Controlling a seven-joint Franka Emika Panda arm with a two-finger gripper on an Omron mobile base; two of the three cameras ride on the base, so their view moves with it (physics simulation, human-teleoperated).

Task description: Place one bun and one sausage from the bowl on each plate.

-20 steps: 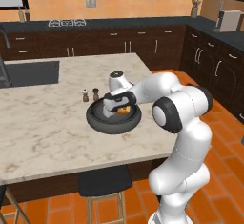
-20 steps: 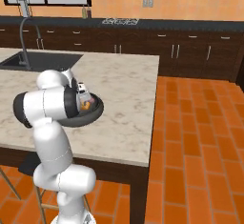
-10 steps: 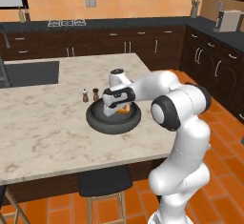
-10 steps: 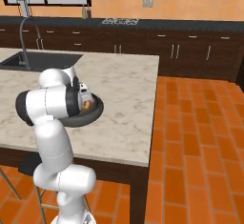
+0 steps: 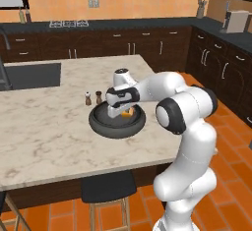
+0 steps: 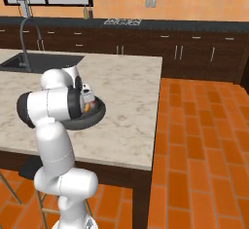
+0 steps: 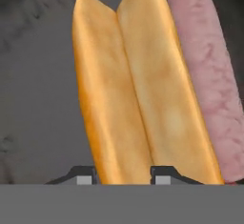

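On the marble island counter (image 5: 44, 127), I see the wide dark bowl (image 5: 104, 126) near the edge that faces my base, and my arm reaches forward and down into it. From the left base view the gripper (image 5: 119, 111) is low inside the bowl, with a bit of orange bun (image 5: 128, 113) showing just beside it. From the right base view the same bowl (image 6: 95, 115) is partly hidden behind my arm, and I can see only a small orange spot of the food (image 6: 87, 107) next to the hand.

Through the hand view I look straight along the fingers. One yellow-orange bun, split lengthwise into two joined halves, lies on the dark floor of the bowl (image 7: 33, 99). The left half of the bun runs down between my two dark fingertips (image 7: 163, 175), and the fingertips are drawn in close on both its sides, so I judge that the gripper (image 7: 123, 176) is closed on this bun. The other half (image 7: 157, 99) lies against it, on the outer side of the right fingertip. Touching that second half, further to the right, is the pale pink sausage (image 7: 209, 80), about as long as the bun.

Two small shakers (image 5: 93, 98) stand on the counter just behind the bowl. A dark stool (image 5: 106, 188) stands under the counter edge. I cannot tell from these views if the bun is lifted off the bowl.
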